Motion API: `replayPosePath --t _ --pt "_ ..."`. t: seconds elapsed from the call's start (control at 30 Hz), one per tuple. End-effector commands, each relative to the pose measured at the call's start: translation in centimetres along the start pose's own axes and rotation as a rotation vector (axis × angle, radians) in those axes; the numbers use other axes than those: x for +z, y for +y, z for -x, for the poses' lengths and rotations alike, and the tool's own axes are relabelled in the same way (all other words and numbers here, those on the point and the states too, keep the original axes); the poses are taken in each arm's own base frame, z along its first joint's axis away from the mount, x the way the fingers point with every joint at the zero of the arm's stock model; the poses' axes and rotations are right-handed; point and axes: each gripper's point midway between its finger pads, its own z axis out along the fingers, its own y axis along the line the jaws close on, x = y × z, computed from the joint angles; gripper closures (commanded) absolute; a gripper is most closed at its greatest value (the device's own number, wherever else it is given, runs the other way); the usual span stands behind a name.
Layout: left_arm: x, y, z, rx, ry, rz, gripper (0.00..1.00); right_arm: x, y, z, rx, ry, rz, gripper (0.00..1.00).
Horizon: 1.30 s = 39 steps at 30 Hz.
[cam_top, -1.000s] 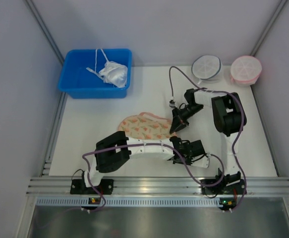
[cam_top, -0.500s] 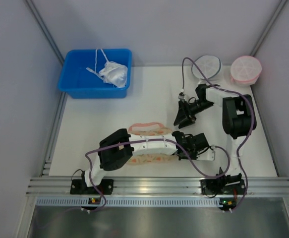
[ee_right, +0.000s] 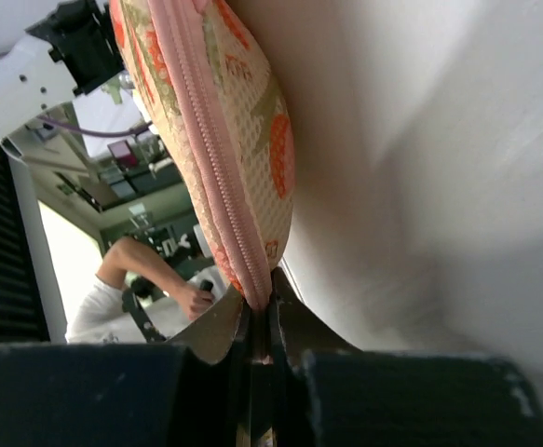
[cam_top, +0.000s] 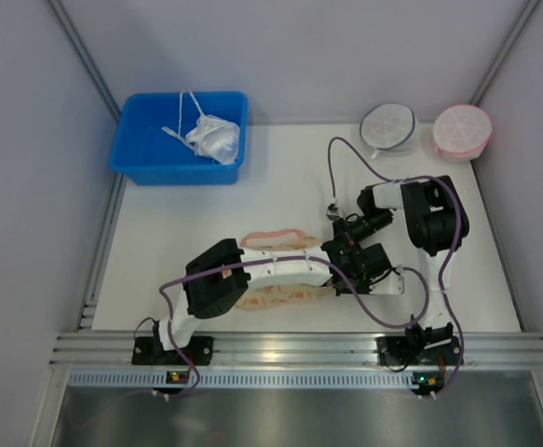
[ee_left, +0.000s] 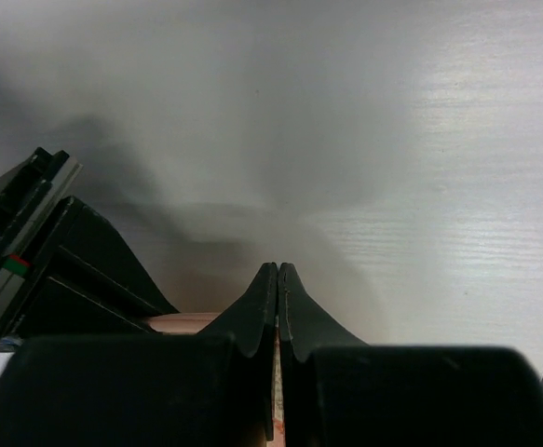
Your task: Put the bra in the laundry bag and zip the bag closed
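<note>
The peach-pink floral laundry bag (cam_top: 273, 296) lies flat under my left forearm, its pink zipper rim (cam_top: 273, 233) showing behind the arm. My left gripper (cam_top: 346, 264) is shut at the bag's right end, and a sliver of floral fabric (ee_left: 277, 402) shows between its fingers. My right gripper (cam_top: 338, 240) is shut on the pink zipper rim (ee_right: 217, 177) at the tip of the bag (ee_right: 271, 149), right beside the left gripper. In the right wrist view the zipper reads as closed. The cream bra is hidden.
A blue bin (cam_top: 141, 158) at the back left holds a white bra with string straps (cam_top: 213, 138). A round white mesh pouch (cam_top: 388, 125) and a round pink mesh pouch (cam_top: 462, 129) stand at the back right. The enclosure walls rise on both sides.
The bag lay flat a second ago. It has been pulled nearer and still lies flat. My right gripper drew back toward the far right, then came in again and shut on the zipper rim.
</note>
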Motion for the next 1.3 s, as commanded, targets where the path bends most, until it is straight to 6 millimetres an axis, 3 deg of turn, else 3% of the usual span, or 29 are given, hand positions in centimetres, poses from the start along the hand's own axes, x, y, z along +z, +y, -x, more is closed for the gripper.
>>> replayPosePath --t 0.0,0.2,0.23,0.33,0.37,0.47,0.57,0.7,0.77,0.83,0.97,1.07,1.1,1.13,1.17,1.2,1.27 --pt "-2.1 -0.2 1.5 -0.002 -0.08 -0.012 1.0 -0.3 1.3 1.1 -0.044 -0.015 0.033 1.0" --pt "-2.9 -3.7 -1.3 0.069 -0.049 -0.093 1.0 -1.6 -0.2 2.2 -0.058 -0.045 -0.063 1.0" --pt "-2.6 -4.7 -2.6 0.078 -0.02 -0.11 1.0 -1.9 -0.4 2.3 -0.061 -0.049 -0.074 1.0" --pt "-3.1 -5.4 -4.1 0.077 0.0 -0.121 1.0 -2.3 -0.5 2.6 -0.068 -0.054 -0.091 1.0" --pt "-2.8 -6.0 -5.7 0.078 0.034 -0.135 1.0 -2.5 -0.5 2.6 -0.084 -0.055 -0.099 1.0" --pt "-3.5 -6.8 -8.0 0.081 0.062 -0.148 1.0 -2.9 -0.6 2.7 -0.108 -0.055 -0.137 1.0" --pt "-3.7 -7.1 -8.8 0.085 0.071 -0.15 1.0 -3.2 -0.7 3.0 -0.124 -0.069 -0.153 1.0" --pt "-4.9 -5.2 -6.5 0.071 0.013 -0.094 0.6 -3.6 -0.1 3.3 -0.151 -0.098 -0.171 1.0" --pt "-5.9 -4.3 -5.3 0.046 -0.031 -0.084 0.27 -4.2 0.4 3.5 -0.186 -0.119 -0.199 1.0" --pt "-6.7 -3.2 -4.7 0.027 -0.062 -0.064 0.24 -5.0 0.7 3.6 -0.206 -0.139 -0.23 1.0" --pt "-8.9 -0.8 -4.0 -0.046 -0.128 -0.017 0.22 -8.2 1.7 4.2 -0.272 -0.216 -0.332 1.0" --pt "-10.7 0.7 -3.9 -0.147 -0.198 -0.039 0.21 -12.2 2.2 5.6 -0.316 -0.308 -0.427 1.0" --pt "-11.0 1.8 -4.3 -0.183 -0.21 -0.034 0.16 -14.5 2.4 6.6 -0.325 -0.359 -0.475 1.0" --pt "-11.2 2.3 -4.6 -0.194 -0.213 -0.022 0.01 -15.8 2.6 7.1 -0.337 -0.385 -0.502 1.0" --pt "-11.8 3.1 -4.8 -0.199 -0.224 -0.001 0.01 -17.0 2.8 7.7 -0.351 -0.408 -0.526 1.0" --pt "-12.1 4.0 -5.2 -0.196 -0.22 0.035 0.01 -20.2 2.9 8.6 -0.366 -0.474 -0.585 1.0" --pt "-12.5 4.9 -5.5 -0.196 -0.22 0.072 0.01 -23.1 3.6 9.9 -0.411 -0.523 -0.644 1.0"
